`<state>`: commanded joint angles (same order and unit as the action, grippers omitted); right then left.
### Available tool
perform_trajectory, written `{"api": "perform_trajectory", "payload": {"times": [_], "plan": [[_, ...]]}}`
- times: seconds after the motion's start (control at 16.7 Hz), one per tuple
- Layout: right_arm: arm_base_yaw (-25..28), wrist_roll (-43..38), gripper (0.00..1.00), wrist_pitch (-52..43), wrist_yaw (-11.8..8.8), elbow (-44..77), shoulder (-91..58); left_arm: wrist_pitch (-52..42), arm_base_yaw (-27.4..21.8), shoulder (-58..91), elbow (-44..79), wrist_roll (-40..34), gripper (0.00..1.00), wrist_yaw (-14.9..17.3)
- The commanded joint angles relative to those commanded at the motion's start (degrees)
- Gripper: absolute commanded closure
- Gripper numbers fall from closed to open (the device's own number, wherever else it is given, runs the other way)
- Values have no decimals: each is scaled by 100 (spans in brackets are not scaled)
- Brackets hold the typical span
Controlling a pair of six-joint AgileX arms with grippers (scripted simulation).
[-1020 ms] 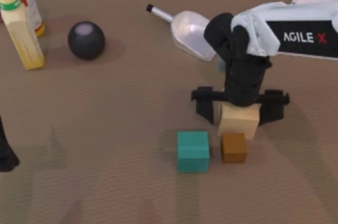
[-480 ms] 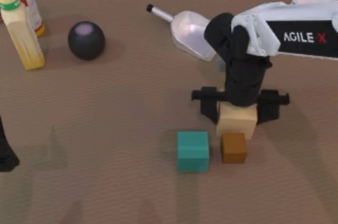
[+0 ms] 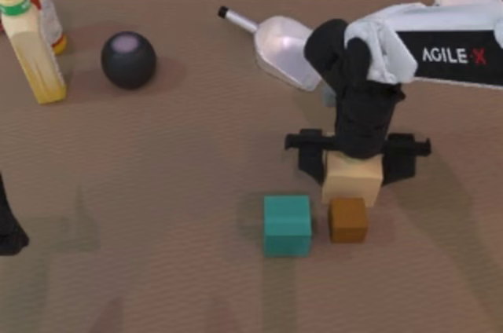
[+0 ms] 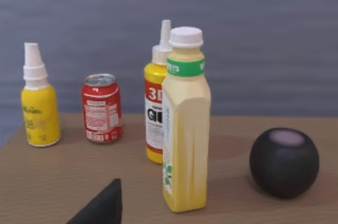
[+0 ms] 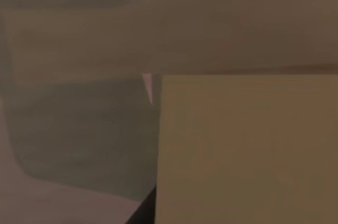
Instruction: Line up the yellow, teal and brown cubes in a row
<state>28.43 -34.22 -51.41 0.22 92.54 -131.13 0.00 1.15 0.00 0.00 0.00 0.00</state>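
Covering much of the yellow cube (image 3: pixel 353 182), the right gripper (image 3: pixel 357 162) clamps its sides. Teal cube (image 3: pixel 287 225) and brown cube (image 3: pixel 348 219) sit just in front. Left gripper (image 3: pixel 8 227) is cut off at the table's left edge; its fingers cannot be made out.

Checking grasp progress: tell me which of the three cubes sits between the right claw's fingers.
The yellow cube, the largest and palest, sits under the right claw with a finger on each side. The teal cube and brown cube stand free, nearer the camera.

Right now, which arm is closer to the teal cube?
Right. The right gripper straddles the yellow cube just beside the teal cube; the left gripper sits at the table's far left edge.
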Motion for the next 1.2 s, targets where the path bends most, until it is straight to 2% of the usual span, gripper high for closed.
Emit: {"api": "perform_trajectory", "payload": {"times": [0.24,0.54,0.9,1.2], "plan": [[34,13,100,-255,7,191,119,0,0,0,0,0,0,0],[56,12,100,-1267,7,773,474,0,0,0,0,0,0,0],[41,-3,100,-1342,5,833,507,0,0,0,0,0,0,0],[626,-453,100,-1876,14,1799,-77,0,0,0,0,0,0,0]]}}
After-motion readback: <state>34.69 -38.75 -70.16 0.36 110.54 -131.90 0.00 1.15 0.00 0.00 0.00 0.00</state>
